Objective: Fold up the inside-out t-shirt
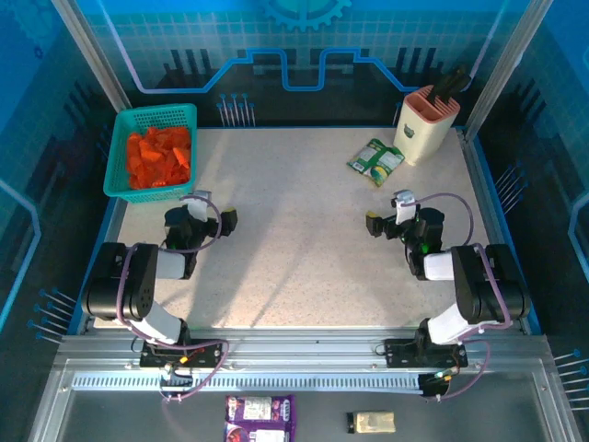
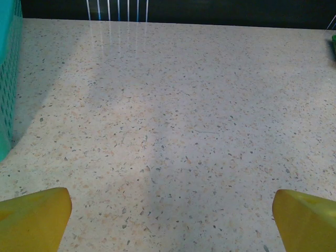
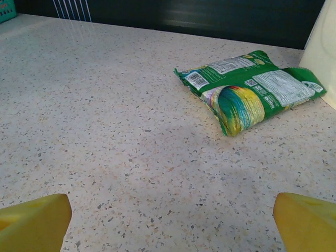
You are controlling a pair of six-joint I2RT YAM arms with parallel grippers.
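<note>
The inside-out t-shirt (image 1: pixel 158 157) is a crumpled bright orange heap lying inside the teal mesh basket (image 1: pixel 156 111) at the table's back left corner. My left gripper (image 1: pixel 213 208) rests low over the table just in front of the basket, open and holding nothing. In the left wrist view its yellow fingertips (image 2: pixel 34 215) stand wide apart over bare speckled tabletop, and the basket wall (image 2: pixel 6 79) is at the left edge. My right gripper (image 1: pixel 386 211) sits on the right side of the table, open too, its fingertips (image 3: pixel 304 220) spread with nothing between them.
A green snack bag (image 1: pixel 375 161) (image 3: pixel 247 92) lies at the back right, ahead of the right gripper. A cream knife block (image 1: pixel 425 124) stands behind it. Purple packets (image 1: pixel 260 419) and a small pale pack (image 1: pixel 373 423) lie below the table's near rail.
</note>
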